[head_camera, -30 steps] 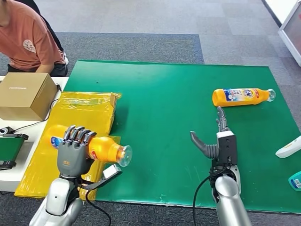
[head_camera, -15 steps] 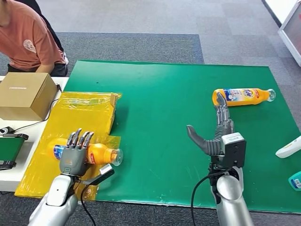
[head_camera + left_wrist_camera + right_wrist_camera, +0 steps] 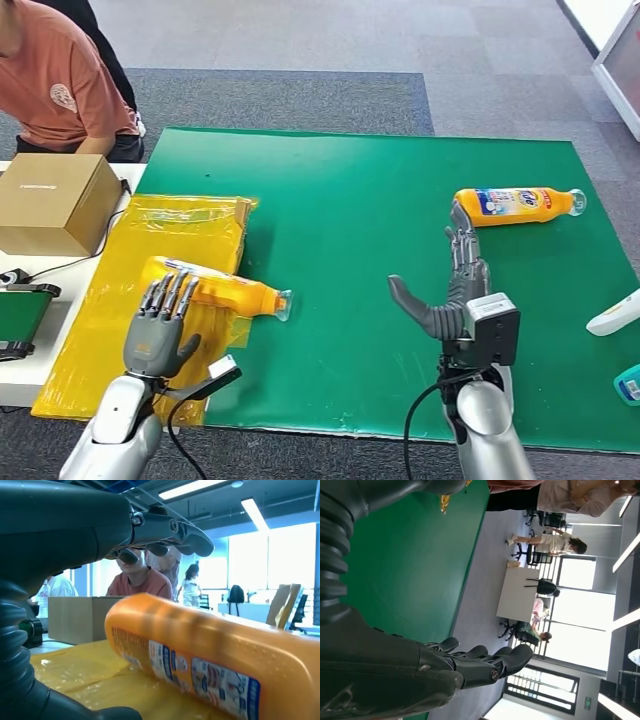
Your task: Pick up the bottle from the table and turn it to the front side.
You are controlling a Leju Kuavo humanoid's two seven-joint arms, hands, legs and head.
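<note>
An orange bottle with a clear cap lies on its side on the yellow bag, cap pointing right onto the green mat. My left hand hovers just on the near side of it, fingers spread and holding nothing. In the left wrist view the bottle lies under the outstretched fingers, apart from them. A second orange bottle lies at the mat's far right. My right hand is open, thumb out to the left, its fingertips high above the table, well clear of that bottle.
A cardboard box sits on the white table at the left, with a person in a salmon shirt behind it. A dark green tray is at the left edge. A white object and a blue item lie at the right edge.
My left hand has let go of the bottle, which now lies on the yellow bag, and the hand has drawn back. My right hand has mainly risen.
</note>
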